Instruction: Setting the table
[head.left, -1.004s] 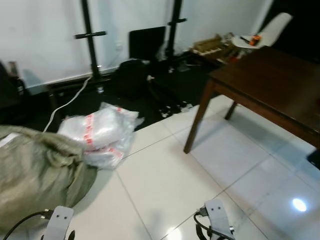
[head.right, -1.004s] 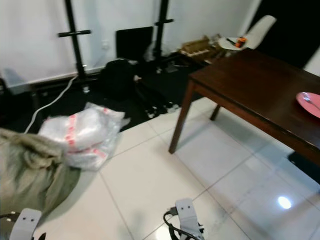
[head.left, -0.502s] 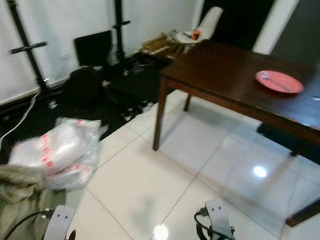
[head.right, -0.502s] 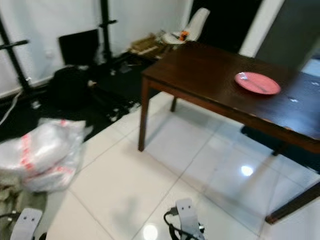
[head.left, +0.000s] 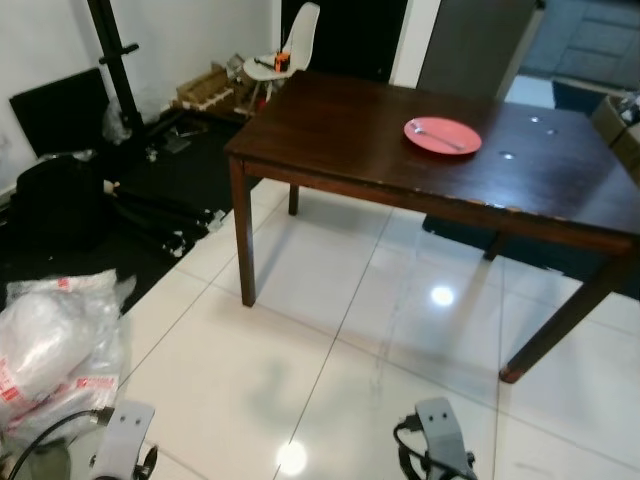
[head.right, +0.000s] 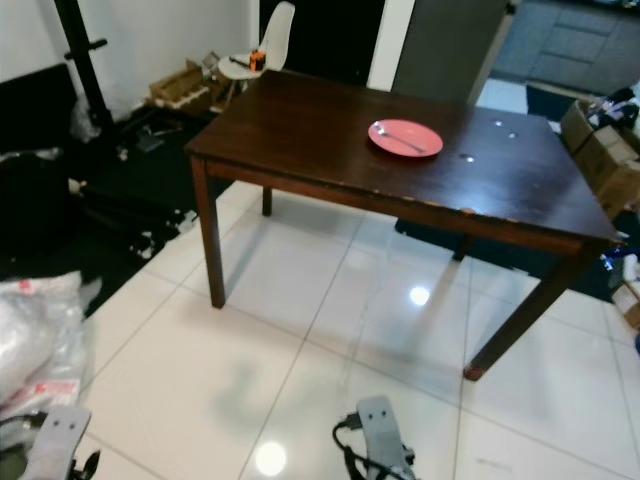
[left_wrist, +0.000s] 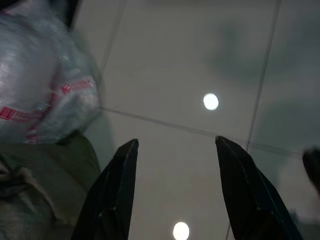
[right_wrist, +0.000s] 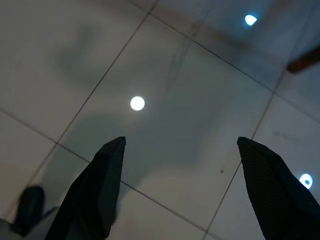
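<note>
The dark wooden table (head.left: 380, 130) filled the upper middle and right of the head views, standing on a glossy white tiled floor (head.left: 300, 340) that threw back bright ceiling lights. On the table, toward the upper right of centre, lay a round pink plate (head.left: 442, 135) with what looked like a spoon or fork across it, too small to tell which; a few pale specks dotted the wood just right of it. A white chair (head.left: 285, 45) stood beyond the table's far corner at the upper left, and clear plastic bags (head.left: 50, 350) sat at the lower left edge, beside a greenish sack (left_wrist: 35, 195). Both arms hung low at the bottom of the frame: the left gripper (left_wrist: 175, 190) pointed at bare tile with its fingers spread and empty, and the right gripper (right_wrist: 180, 185) likewise hung released over the floor, holding nothing. The likeliest trouble, as I judged it, was the slick floor and the bags near the robot's left, which could catch a foot on the approach; the near table leg (head.left: 243, 240) also stood where a careless approach might strike it.
</note>
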